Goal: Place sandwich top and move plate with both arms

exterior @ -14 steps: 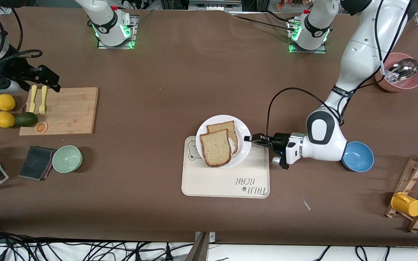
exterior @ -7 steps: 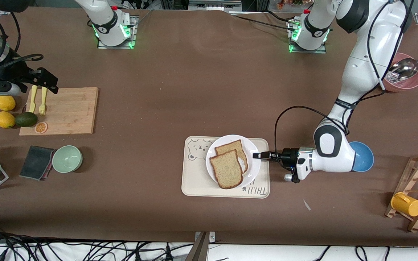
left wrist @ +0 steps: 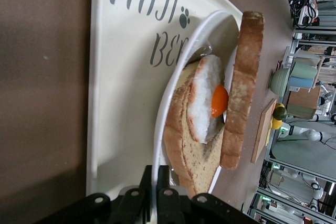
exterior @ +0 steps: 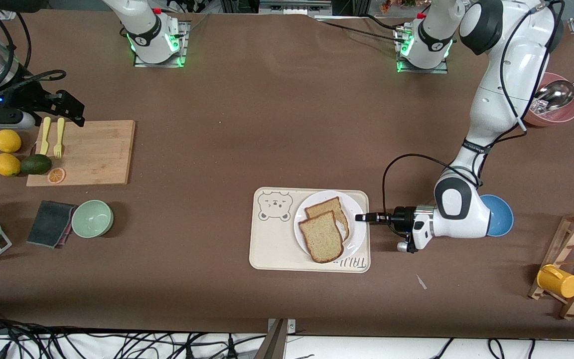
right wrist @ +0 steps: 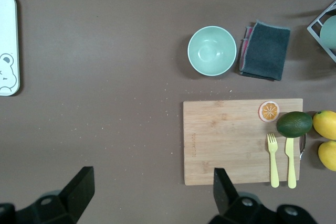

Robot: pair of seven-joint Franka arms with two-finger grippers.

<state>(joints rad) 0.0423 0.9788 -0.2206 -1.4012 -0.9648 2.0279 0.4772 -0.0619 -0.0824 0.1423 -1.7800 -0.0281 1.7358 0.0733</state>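
Lowered onto its tray, the plate (exterior: 330, 225) sits clamped at its rim by the left hand (exterior: 365, 217).

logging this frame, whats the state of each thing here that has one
sandwich top: lying on the egg slice, offset
egg slice: on the plate, partly covered
plate: resting on the tray, rim gripped
tray: flat on the table
left claw: shut on the plate rim
right claw: open, waiting over the cutting board's edge
cutting board: flat, bearing yellow cutlery
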